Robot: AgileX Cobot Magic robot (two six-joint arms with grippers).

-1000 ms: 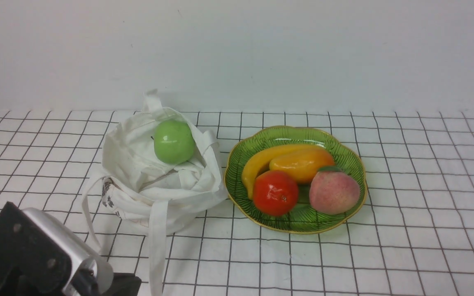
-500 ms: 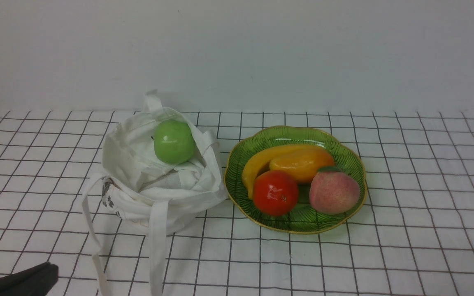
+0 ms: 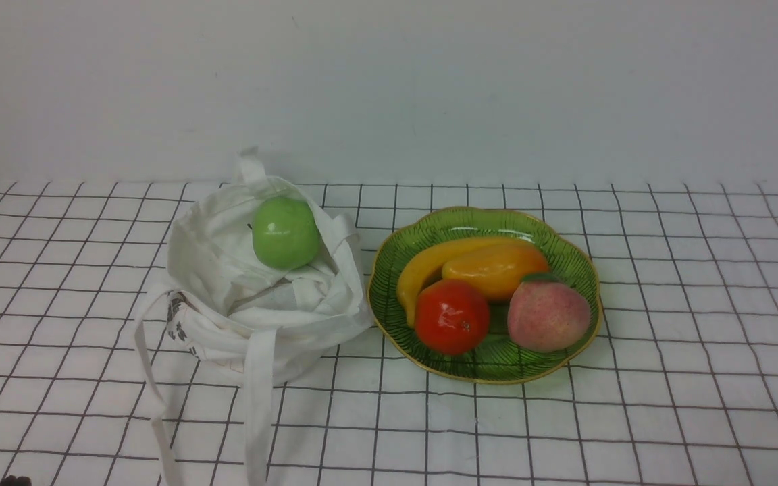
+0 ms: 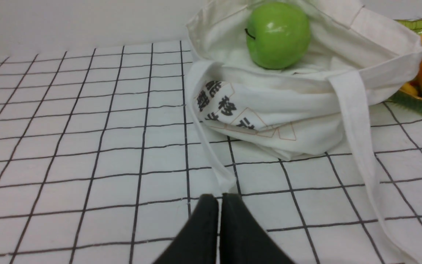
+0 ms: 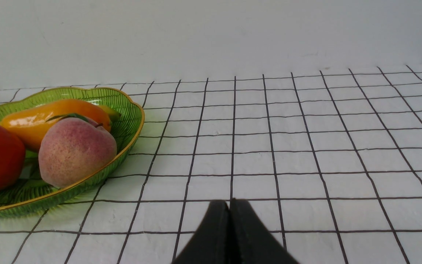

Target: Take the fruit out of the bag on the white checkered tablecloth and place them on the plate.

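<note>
Sitting in the open bag [image 3: 261, 297] on the tablecloth [image 3: 666, 405], the apple [image 3: 286, 233] is left of the plate [image 3: 568, 256], which carries mango [image 3: 494, 270], banana [image 3: 419, 270], tomato [image 3: 452, 317] and peach [image 3: 548, 315]. Left wrist: left fingers [image 4: 211, 227] closed, empty, near a strap [image 4: 211, 157]. Right wrist: right fingers [image 5: 214, 234] closed, empty, beside the plate.

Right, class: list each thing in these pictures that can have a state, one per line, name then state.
bag: slumped open, on the tablecloth
green apple: inside the bag's mouth
plate: holds four fruit
mango: lying on the plate
banana: on the plate
red fruit: on the plate
peach: on the plate
left gripper: shut, empty
right gripper: shut, empty
</note>
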